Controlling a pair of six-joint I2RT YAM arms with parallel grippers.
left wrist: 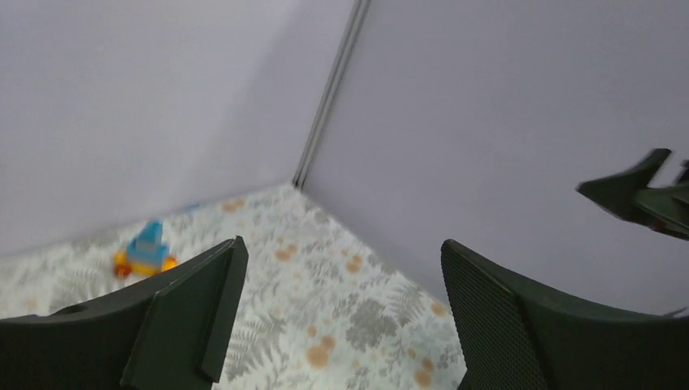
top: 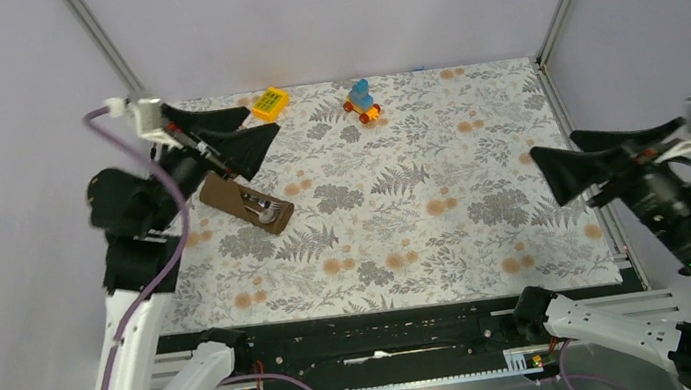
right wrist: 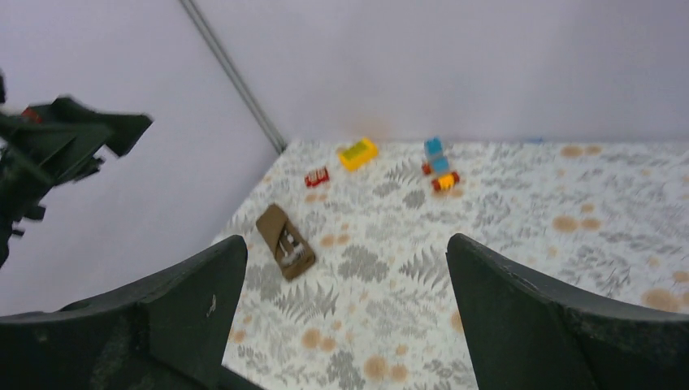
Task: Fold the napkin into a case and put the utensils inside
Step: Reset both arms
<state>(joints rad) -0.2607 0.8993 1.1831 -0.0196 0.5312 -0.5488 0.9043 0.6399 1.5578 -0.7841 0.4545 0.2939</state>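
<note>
one brown case (top: 245, 203) with silver utensils (top: 269, 212) showing in it lies at the left of the floral desk (top: 447, 232). three toys sit higher up: yellow block (top: 270, 103), blue toy (top: 362, 101), red toy (right wrist: 317, 176). left fingers (left wrist: 187, 309) and right fingers (right wrist: 528, 309) are spread wide, empty.

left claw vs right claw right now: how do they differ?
Position: in the top view the left claw appears beside the brown case at the left side of the tablecloth; the right claw sits over its right edge, far from the case. Direction: the left claw points rightward, the right claw leftward. Shared: both open, both holding nothing.
</note>
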